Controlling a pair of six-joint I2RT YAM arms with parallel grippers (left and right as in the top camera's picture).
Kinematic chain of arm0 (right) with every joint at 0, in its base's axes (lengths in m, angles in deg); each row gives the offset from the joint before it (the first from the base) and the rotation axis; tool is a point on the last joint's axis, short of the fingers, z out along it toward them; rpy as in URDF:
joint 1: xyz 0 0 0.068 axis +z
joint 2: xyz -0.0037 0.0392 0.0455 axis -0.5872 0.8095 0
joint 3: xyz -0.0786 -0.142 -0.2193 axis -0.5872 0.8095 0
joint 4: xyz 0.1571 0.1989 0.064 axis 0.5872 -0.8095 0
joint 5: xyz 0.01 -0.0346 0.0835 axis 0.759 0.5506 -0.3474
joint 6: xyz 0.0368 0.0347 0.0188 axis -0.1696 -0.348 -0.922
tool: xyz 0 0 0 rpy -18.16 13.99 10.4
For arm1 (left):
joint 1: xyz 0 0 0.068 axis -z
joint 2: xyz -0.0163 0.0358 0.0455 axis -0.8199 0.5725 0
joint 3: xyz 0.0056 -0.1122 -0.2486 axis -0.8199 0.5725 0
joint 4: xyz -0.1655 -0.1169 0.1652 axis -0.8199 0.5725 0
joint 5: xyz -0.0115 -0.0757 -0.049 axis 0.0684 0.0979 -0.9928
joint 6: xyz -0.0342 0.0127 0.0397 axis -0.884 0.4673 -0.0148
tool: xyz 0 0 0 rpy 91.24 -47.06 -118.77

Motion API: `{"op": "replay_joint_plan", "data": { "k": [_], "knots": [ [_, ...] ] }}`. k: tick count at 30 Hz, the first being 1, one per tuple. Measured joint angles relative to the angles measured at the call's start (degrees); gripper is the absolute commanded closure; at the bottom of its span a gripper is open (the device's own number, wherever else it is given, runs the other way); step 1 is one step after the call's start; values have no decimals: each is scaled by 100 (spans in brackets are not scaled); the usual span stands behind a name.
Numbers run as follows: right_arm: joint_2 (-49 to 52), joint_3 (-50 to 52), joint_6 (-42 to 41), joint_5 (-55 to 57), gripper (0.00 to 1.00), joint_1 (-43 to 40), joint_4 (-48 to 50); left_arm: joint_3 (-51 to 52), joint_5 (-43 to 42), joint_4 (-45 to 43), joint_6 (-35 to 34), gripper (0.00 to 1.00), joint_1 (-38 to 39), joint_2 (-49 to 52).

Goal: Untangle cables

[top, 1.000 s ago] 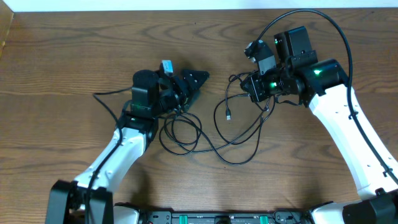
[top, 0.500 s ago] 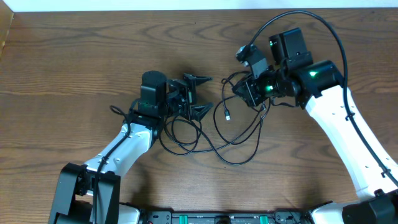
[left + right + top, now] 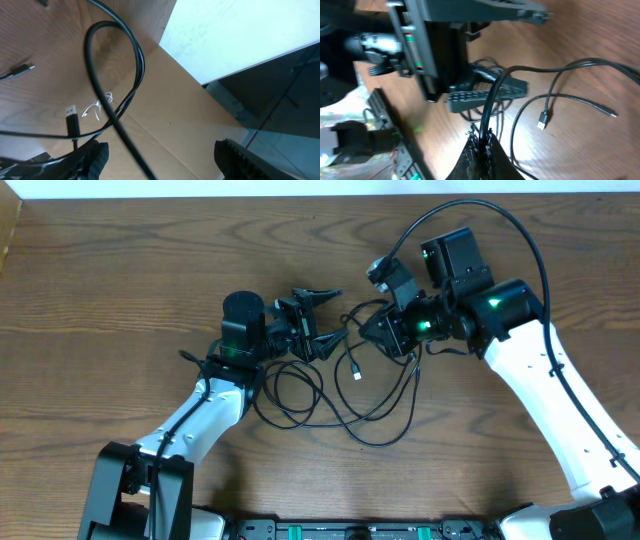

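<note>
Several thin black cables (image 3: 322, 418) lie looped and crossed on the wooden table between the arms. One ends in a USB plug (image 3: 357, 370) (image 3: 543, 119). My right gripper (image 3: 366, 330) (image 3: 482, 144) is shut on one black cable (image 3: 492, 102), which rises from its tips. The left gripper (image 3: 328, 321) (image 3: 165, 161) is open just left of it, turned on its side. The same black cable (image 3: 131, 150) runs through the gap between its fingers (image 3: 94, 156) without being pinched. A thin white squiggle of cord (image 3: 98, 106) shows beyond in the left wrist view.
A thick black lead (image 3: 500, 208) arches over the right arm. The table's far edge (image 3: 300, 194) meets a white wall. Dark equipment (image 3: 330, 530) lines the near edge. A second small plug (image 3: 610, 113) lies right of the USB plug.
The right gripper has carried its cable leftward. The left gripper has swung right toward it and turned on its side, and its jaws have narrowed slightly.
</note>
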Motion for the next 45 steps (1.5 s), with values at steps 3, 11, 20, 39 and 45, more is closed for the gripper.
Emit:
{"op": "replay_joint_plan", "data": {
  "k": [3, 11, 20, 39, 45],
  "knots": [
    [0, 0, -66, -98, 99, 76, 4, 0, 0, -2, 0, 35, 0, 0],
    [0, 0, -212, 4, 99, 111, -9, 0, 0, -4, 0, 37, 0, 0],
    [0, 0, -407, 415, 99, 111, 11, 0, -22, -4, 0, 43, 0, 0],
    [0, 0, -424, 459, 99, 111, -120, 0, -42, -4, 0, 88, 11, 0],
    [0, 0, -424, 459, 99, 111, -140, 0, -31, -4, 0, 92, 9, 0]
  ]
}}
